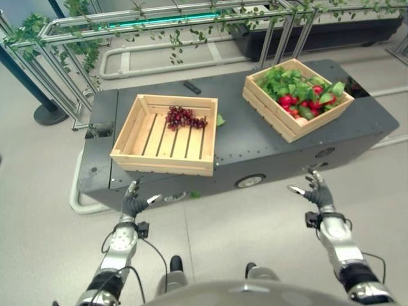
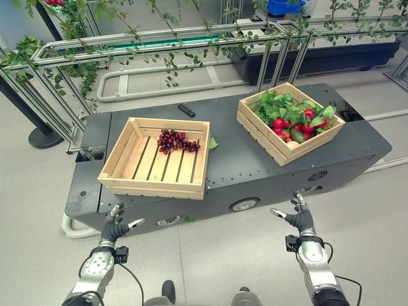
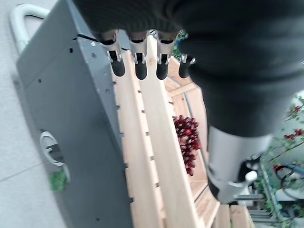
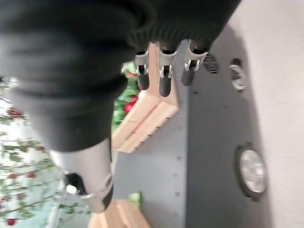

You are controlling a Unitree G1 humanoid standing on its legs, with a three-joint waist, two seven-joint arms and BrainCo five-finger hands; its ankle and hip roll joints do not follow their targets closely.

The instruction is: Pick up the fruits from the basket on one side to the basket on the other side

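Observation:
A slatted wooden crate point(image 1: 127, 152) on the left of the dark grey platform point(image 1: 248, 143) holds one bunch of dark red grapes point(image 1: 183, 117). A second wooden crate point(image 1: 274, 115) at the right rear is heaped with red fruits point(image 1: 290, 101) and green leaves point(image 1: 280, 81). My left hand point(image 1: 134, 204) hovers in front of the platform, higher than the left crate, with straight fingers point(image 3: 137, 66) and nothing in it. My right hand point(image 1: 317, 193) hangs before the platform's right part, fingers point(image 4: 164, 78) straight and empty. The grapes point(image 3: 186, 142) show past the left hand.
A small black remote-like object point(image 1: 192, 87) lies on the platform behind the left crate. A green leaf point(image 1: 220, 120) sits beside that crate, another scrap point(image 1: 195, 194) on the floor. Metal railings with vines point(image 1: 166, 25) stand behind. Open floor lies in front.

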